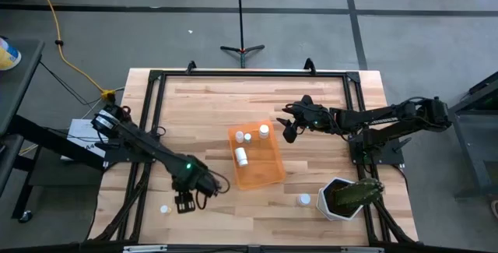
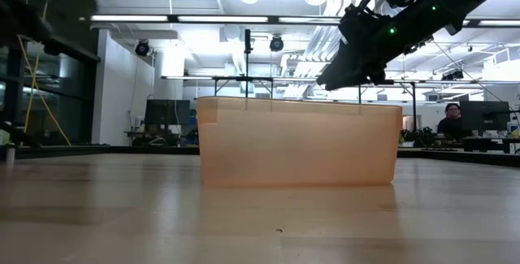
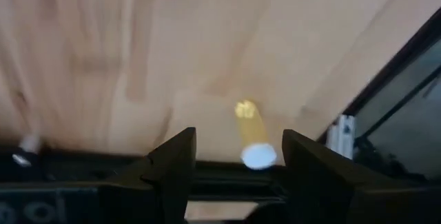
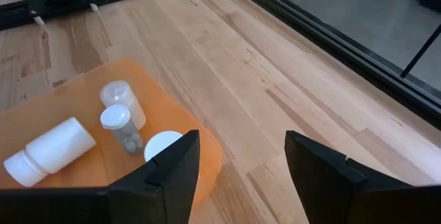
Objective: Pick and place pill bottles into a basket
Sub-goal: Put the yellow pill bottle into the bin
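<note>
The orange basket (image 1: 268, 177) stands mid-table and holds several small white pill bottles: one lies on its side (image 1: 242, 156) (image 4: 48, 148), others stand upright (image 1: 264, 131) (image 4: 117, 120). One more bottle (image 1: 165, 209) is on the table at the front left. In the left wrist view this bottle (image 3: 249, 138) shows in the gap between the fingers of my left gripper (image 1: 185, 202) (image 3: 238, 151), which is open and low over the table. Another bottle (image 1: 303, 200) stands near the front right. My right gripper (image 1: 289, 128) (image 4: 241, 155) is open and empty above the basket's far right corner.
A white pot with a green plant (image 1: 346, 197) stands at the front right, beside the loose bottle. A black frame (image 1: 249, 74) runs around the table's edges. Bare wood lies on the far side of the basket.
</note>
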{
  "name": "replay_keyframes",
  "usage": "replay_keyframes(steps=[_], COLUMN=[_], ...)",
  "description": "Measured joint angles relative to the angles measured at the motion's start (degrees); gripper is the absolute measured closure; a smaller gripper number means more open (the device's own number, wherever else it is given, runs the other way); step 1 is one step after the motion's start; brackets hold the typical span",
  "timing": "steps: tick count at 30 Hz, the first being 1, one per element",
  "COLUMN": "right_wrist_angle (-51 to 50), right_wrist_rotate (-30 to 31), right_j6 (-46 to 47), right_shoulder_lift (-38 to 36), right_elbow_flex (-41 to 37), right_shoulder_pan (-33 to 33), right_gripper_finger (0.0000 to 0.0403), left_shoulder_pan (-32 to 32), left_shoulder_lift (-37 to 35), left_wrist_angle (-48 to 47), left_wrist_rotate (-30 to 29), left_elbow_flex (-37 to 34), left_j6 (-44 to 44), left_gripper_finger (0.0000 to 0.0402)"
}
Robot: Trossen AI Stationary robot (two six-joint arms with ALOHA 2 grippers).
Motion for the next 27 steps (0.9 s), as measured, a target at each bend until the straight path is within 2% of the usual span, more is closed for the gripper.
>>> replay_keyframes(steps=[13,21,27], right_wrist_angle=[0.0,0.0,0.0], right_wrist_rotate=[0.33,0.04,0.03], right_j6=[-0.71,-0.67,-0.61], right_shoulder_lift=[0.0,0.0,0.0], right_elbow_flex=[0.0,0.0,0.0], right_shoulder_pan=[0.02,0.02,0.0], right_gripper_finger=[0.0199,0.0199,0.0199], left_shoulder_pan=[-9.46,-12.78,-14.25], left_shoulder_lift=[0.07,0.07,0.09], left_wrist_angle=[4.71,4.09,5.13], left_wrist_rotate=[-0.98,-1.27,-4.59], left_elbow_flex=[0.0,-0.04,-1.63], left_j6=[-23.16,-30.44,-31.43], left_gripper_finger=[0.0151,0.0151,0.0151])
